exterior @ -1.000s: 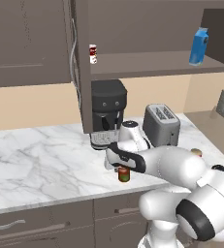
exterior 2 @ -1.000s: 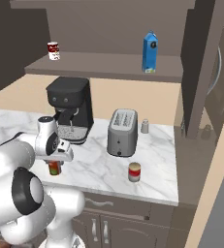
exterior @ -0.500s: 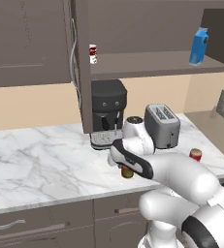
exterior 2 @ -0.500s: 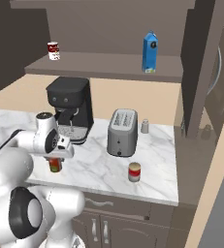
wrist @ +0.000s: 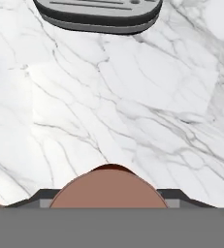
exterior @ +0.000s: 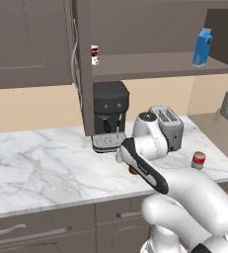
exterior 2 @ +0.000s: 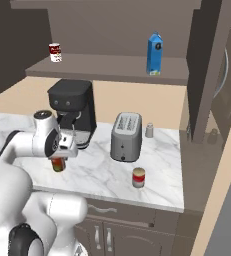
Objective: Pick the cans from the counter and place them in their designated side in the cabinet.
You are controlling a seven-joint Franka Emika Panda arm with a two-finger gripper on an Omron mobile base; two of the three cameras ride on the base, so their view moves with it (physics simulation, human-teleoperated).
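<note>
Dark can [exterior 2: 59, 164] is held above the counter [exterior 2: 157, 175]; blue carton [exterior 2: 155, 53] in cabinet [exterior 2: 112, 67].

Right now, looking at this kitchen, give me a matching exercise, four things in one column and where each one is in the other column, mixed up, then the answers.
Things:
1. blue carton
2. red and white can
3. dark red-brown can
4. toaster

Places:
A. in the pincer, in front of the coffee machine
B. on the cabinet shelf, right part
C. near the counter front edge, alone
D. on the counter, right of the coffee machine

Pairs: 1-B, 2-C, 3-A, 4-D
</note>
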